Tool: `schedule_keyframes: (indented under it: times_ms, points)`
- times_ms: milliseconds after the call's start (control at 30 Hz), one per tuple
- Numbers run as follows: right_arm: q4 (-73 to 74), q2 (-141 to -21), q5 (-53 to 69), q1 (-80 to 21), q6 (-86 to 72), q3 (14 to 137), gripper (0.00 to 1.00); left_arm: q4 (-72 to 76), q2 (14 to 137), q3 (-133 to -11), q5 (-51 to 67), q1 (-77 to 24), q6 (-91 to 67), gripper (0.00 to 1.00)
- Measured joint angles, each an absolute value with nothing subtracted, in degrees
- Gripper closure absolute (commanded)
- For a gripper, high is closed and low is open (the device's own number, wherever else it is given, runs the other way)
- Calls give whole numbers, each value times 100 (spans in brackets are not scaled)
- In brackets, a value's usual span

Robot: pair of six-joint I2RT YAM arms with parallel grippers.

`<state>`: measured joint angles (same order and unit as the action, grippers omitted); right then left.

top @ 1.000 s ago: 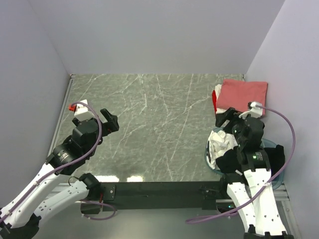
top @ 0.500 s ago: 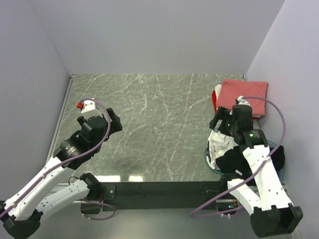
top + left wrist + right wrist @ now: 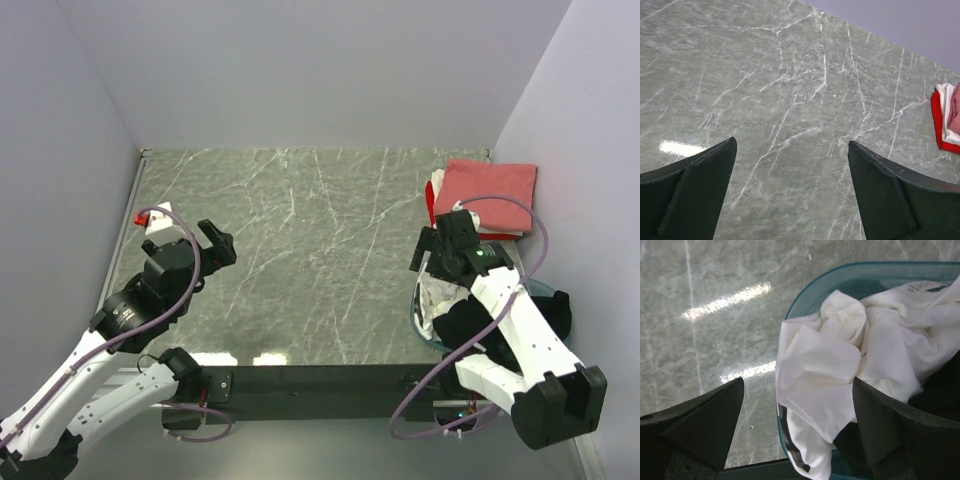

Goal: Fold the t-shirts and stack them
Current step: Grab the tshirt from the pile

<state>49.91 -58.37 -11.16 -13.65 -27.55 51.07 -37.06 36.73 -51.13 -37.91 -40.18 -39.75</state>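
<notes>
A crumpled white t-shirt (image 3: 840, 355) with a dark graphic lies in the translucent teal tub (image 3: 850, 277), spilling over its rim; a black shirt (image 3: 940, 385) lies beside it in the tub. In the top view the white shirt (image 3: 440, 292) and the black shirt (image 3: 462, 322) are partly hidden by my right arm. My right gripper (image 3: 799, 390) is open above the white shirt, not touching it; in the top view it (image 3: 432, 252) hangs over the tub's far rim. A folded stack with the salmon-pink shirt (image 3: 490, 190) on top and red and white edges (image 3: 942, 120) lies at the far right. My left gripper (image 3: 792, 145) is open and empty over bare table, and it (image 3: 215, 243) shows at the left in the top view.
The grey marble table (image 3: 310, 250) is walled at the back and on both sides. The tub (image 3: 425, 325) stands at the near right edge. The table's near edge has a dark rail (image 3: 320, 380) between the arm bases.
My right gripper has moved left and down. My left gripper swung a little and came back to about where it was.
</notes>
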Motion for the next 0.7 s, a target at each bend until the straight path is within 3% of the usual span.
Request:
schedule_keyframes:
  times_ms: [567,700]
  points:
    - [4864,-6608,-1341,-1581,-3151,5004,5,-3771,3496,-5113,-3846,-4018,-3990,1]
    - [4783,-6731,-1435,-1590,-3288,4783,16,-3778,3389,-5113,-3841,-4018,-3988,1]
